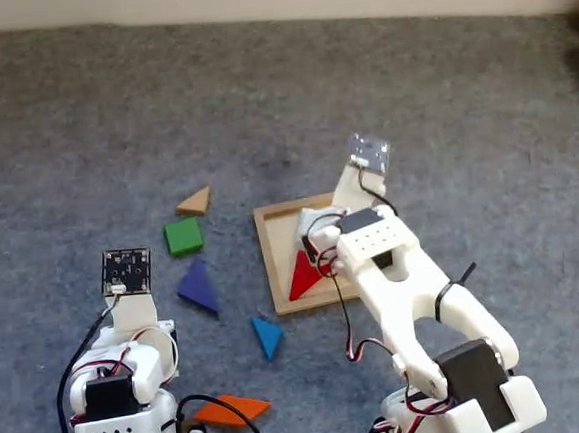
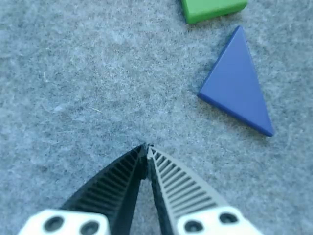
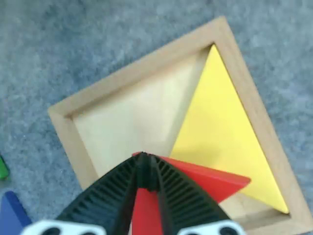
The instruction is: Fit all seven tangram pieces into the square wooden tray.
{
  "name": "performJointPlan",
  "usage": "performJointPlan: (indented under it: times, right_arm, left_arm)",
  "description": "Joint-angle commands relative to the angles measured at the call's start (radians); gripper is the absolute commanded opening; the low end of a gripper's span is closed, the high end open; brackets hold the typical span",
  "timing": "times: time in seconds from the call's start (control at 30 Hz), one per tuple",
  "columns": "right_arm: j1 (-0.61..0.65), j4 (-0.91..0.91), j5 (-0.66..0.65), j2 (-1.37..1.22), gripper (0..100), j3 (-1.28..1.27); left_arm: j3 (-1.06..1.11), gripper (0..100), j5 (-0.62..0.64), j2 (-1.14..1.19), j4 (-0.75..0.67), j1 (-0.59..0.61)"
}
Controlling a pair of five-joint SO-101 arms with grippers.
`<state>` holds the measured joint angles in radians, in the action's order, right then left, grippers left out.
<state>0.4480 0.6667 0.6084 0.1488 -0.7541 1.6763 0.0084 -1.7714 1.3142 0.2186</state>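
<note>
The square wooden tray (image 3: 63, 122) holds a large yellow triangle (image 3: 225, 132) along one side. A red triangle (image 3: 205, 181) lies beside it, one corner overlapping the yellow piece's edge. My right gripper (image 3: 143, 157) is shut, its tips touching or just above the red triangle. In the high view the right arm covers part of the tray (image 1: 268, 248), with the red triangle (image 1: 302, 276) showing. My left gripper (image 2: 146, 147) is shut and empty over bare carpet, short of the dark blue triangle (image 2: 237, 83) and the green square (image 2: 212, 9).
On the grey carpet left of the tray lie a tan triangle (image 1: 196, 201), the green square (image 1: 183, 236), the dark blue triangle (image 1: 198, 286), a light blue triangle (image 1: 268, 335) and an orange parallelogram (image 1: 230, 410) near the left arm's base.
</note>
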Motion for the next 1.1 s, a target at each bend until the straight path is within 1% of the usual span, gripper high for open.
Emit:
performJointPlan:
  times: [0.0, 0.13, 0.2, 0.4, 0.53, 0.7, 0.9, 1.07]
  right_arm:
    - [-0.015, -0.013, -0.017, 0.067, 0.4, -0.028]
    - [-0.018, -0.013, -0.101, 0.071, 0.4, -0.074]
    - [-0.033, -0.008, -0.120, 0.073, 0.4, -0.087]
    - [-0.054, 0.150, -0.121, 0.077, 0.4, -0.071]
    - [-0.058, 0.151, -0.121, 0.139, 0.4, -0.047]
    - [-0.058, 0.154, -0.121, 0.288, 0.4, -0.050]
    - [-0.053, 0.217, -0.126, 0.424, 0.4, -0.050]
    - [-0.048, 0.232, -0.304, 0.453, 0.5, -0.082]
  left_arm:
    - [0.019, 1, -0.003, -0.050, 0.006, 0.016]
    - [0.019, 1, -0.003, -0.050, 0.006, 0.016]
    - [0.019, 1, -0.003, -0.050, 0.006, 0.016]
    - [0.019, 1, -0.003, -0.050, 0.006, 0.016]
    - [0.019, 1, -0.003, -0.050, 0.006, 0.016]
    - [0.019, 1, -0.003, -0.050, 0.006, 0.016]
    - [0.019, 1, -0.003, -0.050, 0.006, 0.016]
    - [0.019, 1, -0.003, -0.050, 0.006, 0.016]
